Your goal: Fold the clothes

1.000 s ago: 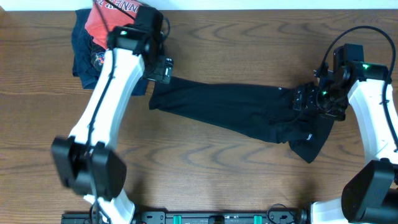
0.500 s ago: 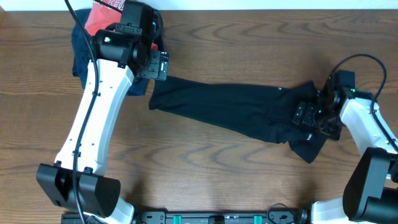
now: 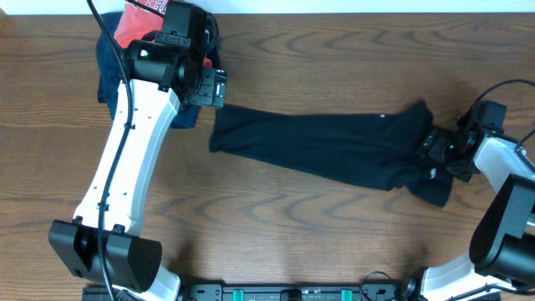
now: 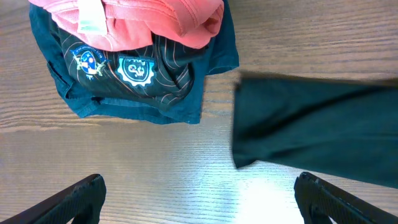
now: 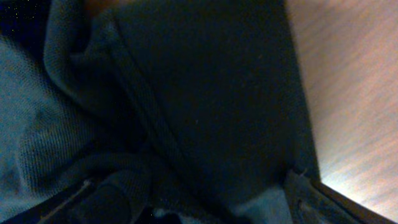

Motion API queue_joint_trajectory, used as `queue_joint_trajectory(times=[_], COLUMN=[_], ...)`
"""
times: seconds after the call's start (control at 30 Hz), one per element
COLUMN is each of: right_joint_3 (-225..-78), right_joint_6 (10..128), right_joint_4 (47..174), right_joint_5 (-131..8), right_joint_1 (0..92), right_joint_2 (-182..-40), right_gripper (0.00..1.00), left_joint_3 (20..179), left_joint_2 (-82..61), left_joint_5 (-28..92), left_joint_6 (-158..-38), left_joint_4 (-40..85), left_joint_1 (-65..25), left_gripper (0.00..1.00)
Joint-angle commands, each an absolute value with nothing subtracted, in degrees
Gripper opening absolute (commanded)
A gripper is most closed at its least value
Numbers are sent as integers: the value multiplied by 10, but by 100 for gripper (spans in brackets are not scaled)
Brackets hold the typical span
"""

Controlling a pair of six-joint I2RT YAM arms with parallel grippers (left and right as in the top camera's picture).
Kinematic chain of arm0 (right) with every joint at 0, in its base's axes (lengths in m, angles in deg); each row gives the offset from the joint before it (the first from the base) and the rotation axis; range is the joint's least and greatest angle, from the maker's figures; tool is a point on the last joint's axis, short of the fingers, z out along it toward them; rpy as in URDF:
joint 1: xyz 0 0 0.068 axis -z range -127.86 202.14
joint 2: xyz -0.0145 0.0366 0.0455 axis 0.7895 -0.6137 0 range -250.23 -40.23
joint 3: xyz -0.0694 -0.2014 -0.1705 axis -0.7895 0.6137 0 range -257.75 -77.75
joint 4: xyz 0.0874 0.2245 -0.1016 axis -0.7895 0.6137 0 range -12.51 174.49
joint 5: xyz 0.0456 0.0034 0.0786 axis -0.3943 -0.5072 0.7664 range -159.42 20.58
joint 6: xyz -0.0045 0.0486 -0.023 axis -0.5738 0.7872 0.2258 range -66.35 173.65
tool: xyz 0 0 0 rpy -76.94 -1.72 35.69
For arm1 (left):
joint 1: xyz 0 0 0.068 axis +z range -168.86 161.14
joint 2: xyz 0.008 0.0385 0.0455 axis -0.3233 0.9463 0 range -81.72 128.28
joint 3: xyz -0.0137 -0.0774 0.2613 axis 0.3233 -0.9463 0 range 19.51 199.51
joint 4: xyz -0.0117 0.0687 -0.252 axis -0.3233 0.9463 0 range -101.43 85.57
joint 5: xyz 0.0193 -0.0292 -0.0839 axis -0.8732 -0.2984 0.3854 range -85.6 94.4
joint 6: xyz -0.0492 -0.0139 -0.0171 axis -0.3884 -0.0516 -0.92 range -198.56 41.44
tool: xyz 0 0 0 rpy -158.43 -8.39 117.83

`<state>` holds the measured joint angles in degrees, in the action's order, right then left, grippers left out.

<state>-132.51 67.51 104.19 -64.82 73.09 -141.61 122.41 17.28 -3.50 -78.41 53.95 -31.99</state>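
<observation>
Surface: brown wood-grain table (image 3: 334, 50), seen from overhead, both arms in view.

Change noted: the right claw (image 3: 440, 149) has travelled outward toward the table's right edge, and the large plain black soft-fabric garment (image 3: 326, 146) has gone with it. The cloth's far end, which lay just under the left claw (image 3: 211, 87), now sits a little clear of it toward the right claw. The crumpled bunch at the right claw has partly pulled out, and the body lies as a longer, flatter band between the two claws. The small white logo mark (image 3: 383, 118) shows on top, on the left-claw side of the right claw.

Right claw: the wrist view is filled with dark fabric right up against it. The jaws look to be narrowing, but whether they pinch the cloth or only press on it I cannot tell.

Left claw: jaws spread wide, holding nothing, hovering over bare wood. The garment's squared end lies ahead of it and to its right. The folded red shirt (image 4: 155, 18) lies on the folded navy printed shirt (image 4: 137, 81), ahead and to its left, apart from the black cloth.

Judgement: this is a spreading step. The garment is straighter but still unfolded, with the right end still rumpled, so no fold has yet been made.
</observation>
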Motion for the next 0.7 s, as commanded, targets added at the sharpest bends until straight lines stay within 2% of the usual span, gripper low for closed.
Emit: queue_joint_trajectory(times=[0.0, 0.13, 0.33, 0.43, 0.67], right_joint_3=[-1312, -1340, -1419, -1480, -1669], right_joint_6=[619, 589, 574, 574, 560], right_joint_4=[1016, 986, 1024, 1099, 1339], right_joint_5=[-704, -706, -717, -705, -620], right_joint_1=[744, 744, 744, 744, 742], right_joint_2=[-1466, -1467, -1467, -1467, -1466], right_gripper=[87, 87, 88, 98, 99], left_joint_3=[1227, 1222, 1208, 1205, 1201], left_joint_2=[176, 178, 189, 202, 260], left_joint_5=[-35, -35, 5, 15, 62], left_joint_6=[-789, -789, -789, -789, -758], left_joint_4=[540, 539, 538, 537, 534], left_joint_1=[-318, -318, -318, -318, -318], left_gripper=[98, 98, 98, 98, 98])
